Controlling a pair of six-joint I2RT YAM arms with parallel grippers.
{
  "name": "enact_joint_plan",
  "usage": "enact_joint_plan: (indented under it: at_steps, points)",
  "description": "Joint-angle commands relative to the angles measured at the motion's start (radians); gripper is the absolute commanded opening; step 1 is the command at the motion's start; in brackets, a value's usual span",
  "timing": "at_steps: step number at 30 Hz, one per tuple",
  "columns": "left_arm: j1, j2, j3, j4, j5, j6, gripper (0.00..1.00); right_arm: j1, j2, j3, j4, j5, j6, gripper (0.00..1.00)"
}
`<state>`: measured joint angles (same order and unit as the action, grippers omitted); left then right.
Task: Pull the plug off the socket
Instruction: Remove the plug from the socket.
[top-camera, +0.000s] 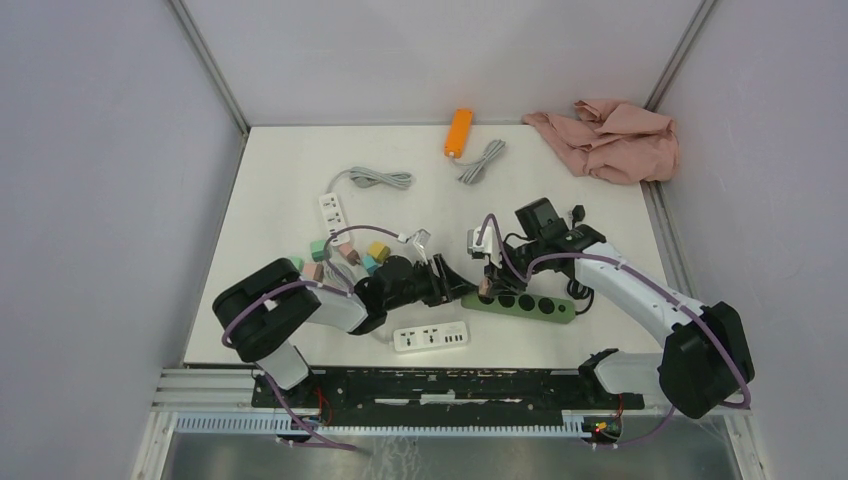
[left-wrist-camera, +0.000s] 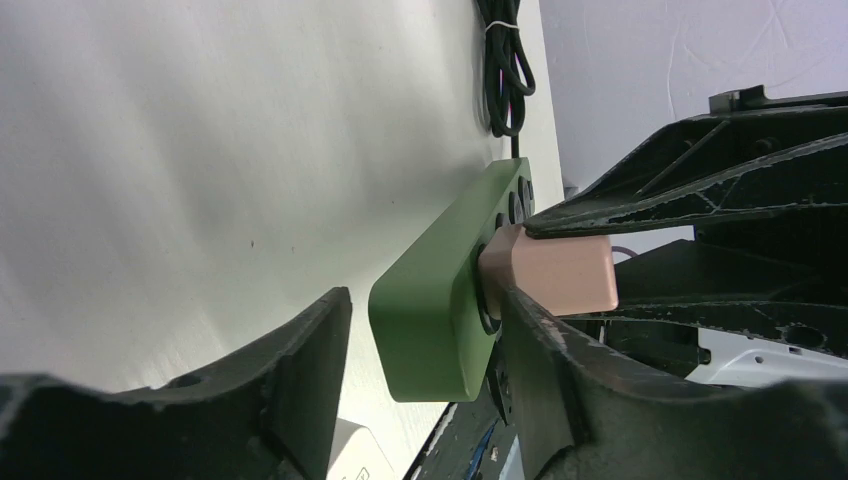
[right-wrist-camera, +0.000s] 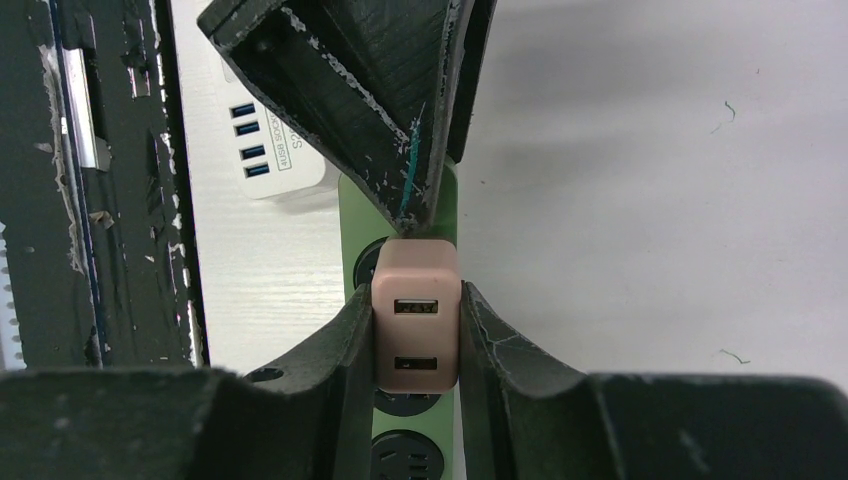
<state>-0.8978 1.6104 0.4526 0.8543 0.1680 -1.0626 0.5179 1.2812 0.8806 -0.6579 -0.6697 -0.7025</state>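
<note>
A green power strip (top-camera: 530, 305) lies on the white table, with a pink USB plug (top-camera: 484, 287) seated in its leftmost socket. In the right wrist view my right gripper (right-wrist-camera: 417, 345) is shut on the pink plug (right-wrist-camera: 417, 320), one finger on each side. My left gripper (top-camera: 458, 283) is open at the strip's left end. In the left wrist view the green strip (left-wrist-camera: 430, 320) sits between its fingers. The right finger (left-wrist-camera: 560, 380) lies against the socket face beside the plug (left-wrist-camera: 560, 275). The left finger (left-wrist-camera: 300, 380) stands apart from the strip.
A white power strip (top-camera: 430, 337) lies just in front of the green one. Coloured plugs (top-camera: 345, 255) and another white strip (top-camera: 333, 212) lie left of centre. An orange strip (top-camera: 458, 131), a grey cable (top-camera: 482, 160) and a pink cloth (top-camera: 610, 138) lie at the back.
</note>
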Motion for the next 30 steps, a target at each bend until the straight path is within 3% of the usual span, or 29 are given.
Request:
enact_joint_plan:
  at_steps: [1, 5, 8, 10, 15, 21, 25, 30]
  points:
    - [0.004, 0.041, 0.038, 0.106, 0.063, -0.044, 0.61, -0.008, -0.034, 0.043, 0.032, -0.014, 0.039, 0.00]
    - [0.004, 0.053, 0.045, 0.099, 0.063, -0.039, 0.48, -0.010, -0.034, 0.040, 0.039, 0.003, 0.044, 0.00]
    - [0.006, 0.061, 0.060, 0.065, 0.056, -0.019, 0.18, -0.009, -0.034, 0.039, 0.037, -0.008, 0.043, 0.00]
    - [0.009, 0.070, 0.067, 0.060, 0.060, -0.011, 0.04, -0.010, -0.034, 0.039, 0.038, -0.007, 0.043, 0.00]
    - [0.008, 0.065, 0.074, -0.025, 0.005, 0.029, 0.03, -0.009, -0.038, 0.037, 0.038, 0.016, 0.041, 0.00]
    - [-0.003, 0.072, 0.108, -0.127, -0.061, 0.076, 0.03, 0.005, -0.028, 0.025, 0.063, -0.098, 0.071, 0.00]
    - [-0.008, 0.094, 0.128, -0.128, -0.055, 0.085, 0.03, 0.006, -0.016, 0.024, 0.149, 0.026, 0.171, 0.00]
    - [-0.003, 0.076, 0.097, -0.119, -0.084, 0.088, 0.03, -0.061, -0.057, 0.018, 0.135, 0.103, 0.137, 0.00]
